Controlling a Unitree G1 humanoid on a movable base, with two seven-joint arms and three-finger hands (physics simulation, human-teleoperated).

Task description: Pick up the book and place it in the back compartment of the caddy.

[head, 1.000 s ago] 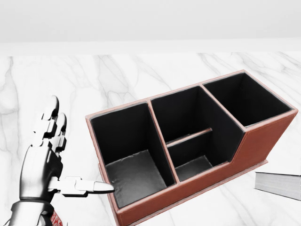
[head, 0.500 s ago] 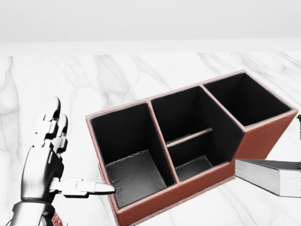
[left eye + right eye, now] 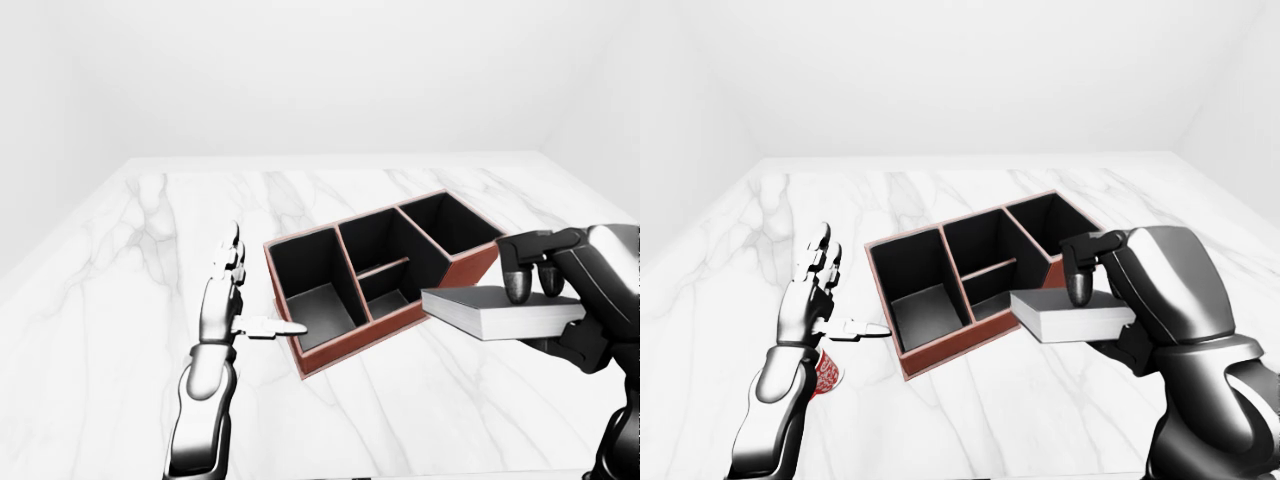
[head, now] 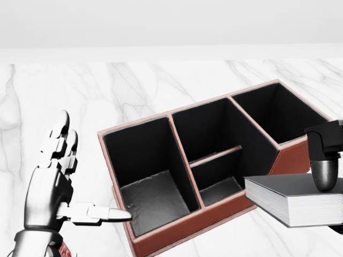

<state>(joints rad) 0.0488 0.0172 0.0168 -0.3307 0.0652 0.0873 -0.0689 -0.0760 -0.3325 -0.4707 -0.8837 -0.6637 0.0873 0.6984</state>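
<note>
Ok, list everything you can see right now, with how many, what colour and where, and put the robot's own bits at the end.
caddy: one, reddish-brown outside and black inside, with empty compartments, middle of the head view, on the table.
book: one, dark grey cover with pale page edges, lower right of the head view, held level off the table, its near corner over the caddy's lower right wall.
table: one, white marble with grey veins, filling most of each view.
red patterned thing: one, partly hidden by the left forearm, cannot tell what it is.
left hand: silver, open, fingers up, thumb pointing at the caddy's left end.
right hand: dark grey, fingers closed on the book.
</note>
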